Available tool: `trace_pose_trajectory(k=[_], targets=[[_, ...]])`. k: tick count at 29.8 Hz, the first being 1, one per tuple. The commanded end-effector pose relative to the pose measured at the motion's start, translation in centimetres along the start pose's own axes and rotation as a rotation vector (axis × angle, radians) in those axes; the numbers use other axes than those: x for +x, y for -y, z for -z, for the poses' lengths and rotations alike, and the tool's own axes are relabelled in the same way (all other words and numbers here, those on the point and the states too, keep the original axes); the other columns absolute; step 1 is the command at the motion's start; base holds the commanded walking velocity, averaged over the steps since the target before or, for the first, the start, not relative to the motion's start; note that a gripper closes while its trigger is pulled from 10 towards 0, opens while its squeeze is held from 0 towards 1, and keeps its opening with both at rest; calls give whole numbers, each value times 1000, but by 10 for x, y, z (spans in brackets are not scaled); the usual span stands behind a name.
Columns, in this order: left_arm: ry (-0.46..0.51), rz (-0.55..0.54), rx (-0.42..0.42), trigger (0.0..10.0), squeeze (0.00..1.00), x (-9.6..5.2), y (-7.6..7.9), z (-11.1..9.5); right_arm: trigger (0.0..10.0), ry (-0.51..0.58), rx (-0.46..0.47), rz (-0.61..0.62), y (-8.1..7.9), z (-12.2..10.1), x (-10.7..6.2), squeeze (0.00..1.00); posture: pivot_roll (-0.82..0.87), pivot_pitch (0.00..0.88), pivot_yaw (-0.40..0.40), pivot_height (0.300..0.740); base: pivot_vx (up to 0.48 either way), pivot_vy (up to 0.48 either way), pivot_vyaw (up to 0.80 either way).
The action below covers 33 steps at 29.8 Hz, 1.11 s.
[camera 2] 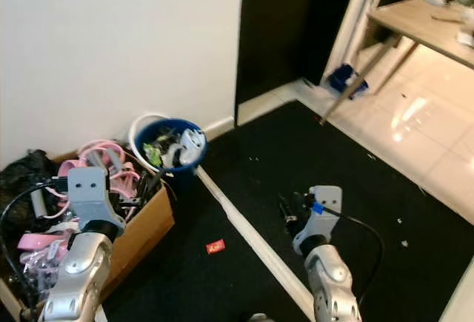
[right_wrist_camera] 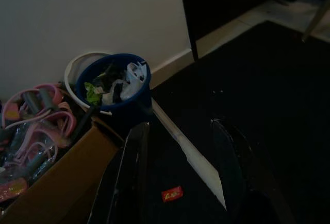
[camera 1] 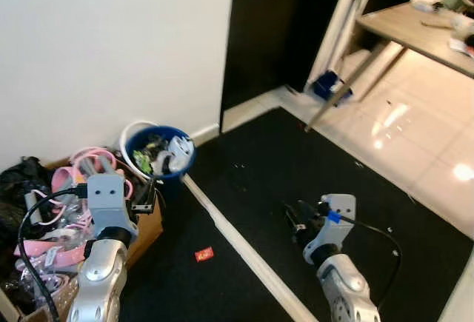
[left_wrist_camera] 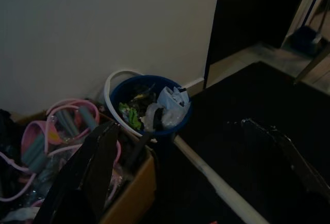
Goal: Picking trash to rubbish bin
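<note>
A small red wrapper (right_wrist_camera: 171, 193) lies flat on the black carpet (camera 1: 281, 166), just ahead of and between the two long black fingers of the right gripper (right_wrist_camera: 180, 175), whose fingers stand well apart and hold nothing. It has not yet been picked up, so the run looks to be at its approach stage: the grasp, the lift and the carry to the bin all remain.

The round blue plastic rubbish bin (camera 1: 159, 153) stands against the white wall (camera 1: 111, 41), beyond both sets of fingers. It is already heaped to the rim with crumpled white and green packaging, which suggests earlier rounds are done and leaves little room for more.

The left gripper (left_wrist_camera: 191, 162) is low, pointing toward the bin, its fingers spread wide and empty; the bin sits beyond and between them.

A pale strip (right_wrist_camera: 193, 154) running along the carpet from the foot of the bin passes just beside the wrapper, between the right fingers. An open brown cardboard box (camera 2: 141, 233) stuffed with pink hoops and cables crowds the left fingers and nearly touches the bin. Well beyond the right fingers, a dark doorway (camera 1: 274, 26), a wooden table (camera 1: 415, 29) and glossy cream tiles (camera 1: 415, 137) stay clear of the work.
</note>
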<state>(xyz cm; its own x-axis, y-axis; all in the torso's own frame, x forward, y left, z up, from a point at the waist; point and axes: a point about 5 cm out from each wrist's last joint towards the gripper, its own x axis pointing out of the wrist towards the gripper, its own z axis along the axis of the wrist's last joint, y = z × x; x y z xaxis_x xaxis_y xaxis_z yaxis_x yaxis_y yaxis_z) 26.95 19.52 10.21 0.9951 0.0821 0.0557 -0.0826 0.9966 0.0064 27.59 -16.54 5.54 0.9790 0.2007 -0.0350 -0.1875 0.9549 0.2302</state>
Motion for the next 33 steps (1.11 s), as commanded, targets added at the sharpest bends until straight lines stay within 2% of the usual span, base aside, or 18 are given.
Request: trace_pose_trajectory(k=[1,33], targets=[[-14,5,8,10000,0,-1,0,3,10000,-18,9,18,4,3,-4,0,28,134,-3,740,0,0,-631],[-17,14,7,10000,0,-2,2,5,10000,-21,2,13,6,3,-5,0,19,115,-6,740,0,0,-628]])
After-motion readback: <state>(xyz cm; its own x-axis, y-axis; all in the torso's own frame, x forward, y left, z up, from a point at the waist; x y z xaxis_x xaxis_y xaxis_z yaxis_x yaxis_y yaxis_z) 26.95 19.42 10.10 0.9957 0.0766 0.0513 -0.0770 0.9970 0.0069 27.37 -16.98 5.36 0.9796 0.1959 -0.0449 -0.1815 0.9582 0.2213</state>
